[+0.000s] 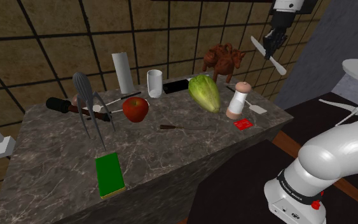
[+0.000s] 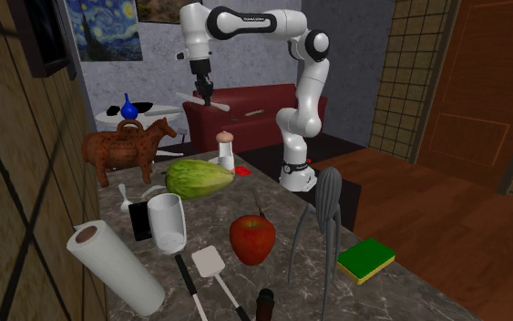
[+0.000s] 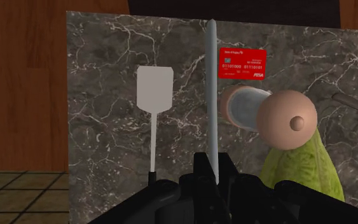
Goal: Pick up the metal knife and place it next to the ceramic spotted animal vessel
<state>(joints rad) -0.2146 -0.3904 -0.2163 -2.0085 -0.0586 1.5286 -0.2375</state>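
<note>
Shoulder view: high beside the white arm, facing down across the dark marbled surface to the brown tiled wall.
Second exterior view: low, close, at the surface's wall side, facing the arm and the brown wooden door.
Wrist view: above, looking down on the surface's end.
Shared by all: white grinder with a wooden cap, green lettuce head.

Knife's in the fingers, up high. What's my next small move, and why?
Probably carry it sideways, at this height, toward the brown animal vessel. The gripper clasps the knife well above the end of the marble table, over the pepper mill and red card, not yet beside the vessel; staying high should clear the mill and lettuce.
</note>
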